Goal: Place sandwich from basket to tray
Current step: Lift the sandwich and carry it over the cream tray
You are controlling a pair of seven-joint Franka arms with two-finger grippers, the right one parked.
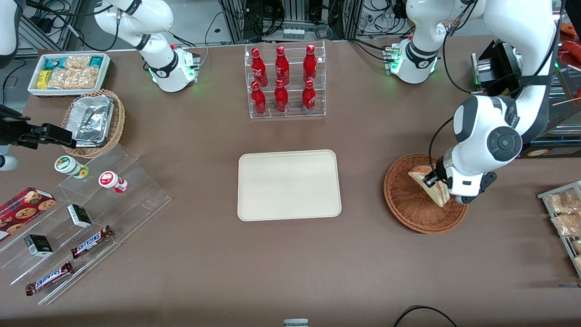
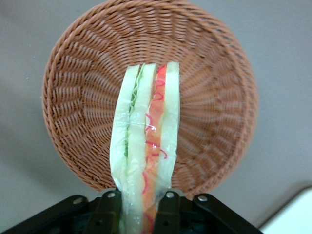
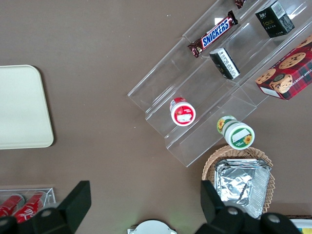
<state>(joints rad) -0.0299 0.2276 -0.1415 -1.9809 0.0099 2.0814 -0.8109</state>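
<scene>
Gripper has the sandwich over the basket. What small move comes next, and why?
Probably move sideways to the left. The gripper is shut on the sandwich, which hangs well above the basket; being clear of its rim allows carrying it toward the bare tray.

You're looking at a robotics lab staged as a snack shop: a brown table [image 1: 204,254] with cola bottles in a clear rack [image 1: 285,81], Snickers bars [image 1: 92,241] on acrylic steps, and cables [image 1: 290,18] along the edge.
</scene>
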